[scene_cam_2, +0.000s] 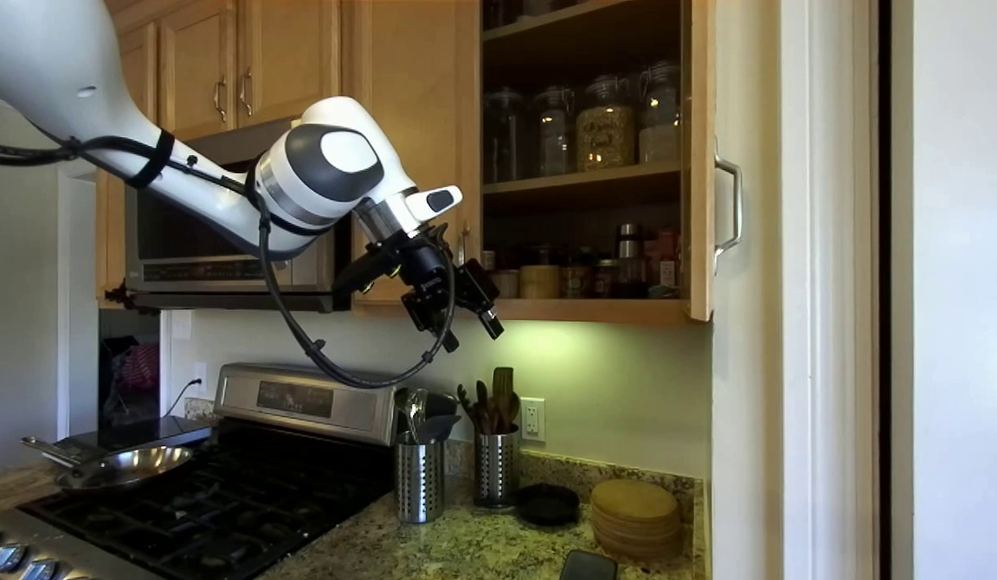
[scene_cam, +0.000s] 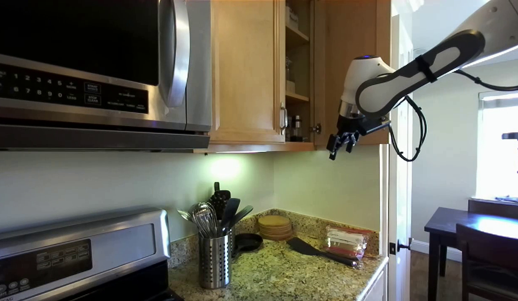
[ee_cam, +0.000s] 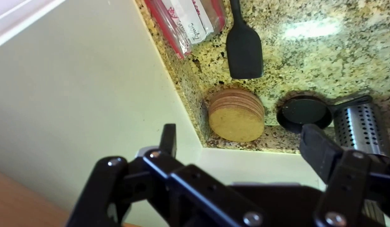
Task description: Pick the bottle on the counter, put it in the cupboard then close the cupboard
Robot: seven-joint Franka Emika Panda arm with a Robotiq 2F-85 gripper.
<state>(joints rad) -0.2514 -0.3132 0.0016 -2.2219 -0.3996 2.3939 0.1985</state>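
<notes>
My gripper stands open in the air, with nothing between its fingers; in the wrist view its fingertips are wide apart. The cupboard is open, its door swung out on the right. The gripper overlaps the lower edge of that door's inner face in an exterior view. Dark jars and a metal-topped dark bottle stand on the lowest shelf; I cannot tell whether the task's bottle is among them. No bottle shows on the visible part of the speckled counter.
On the counter stand a perforated utensil holder, a small black pan and a stack of round boards. A black spatula lies near plastic bags. The microwave hangs beside the cabinets.
</notes>
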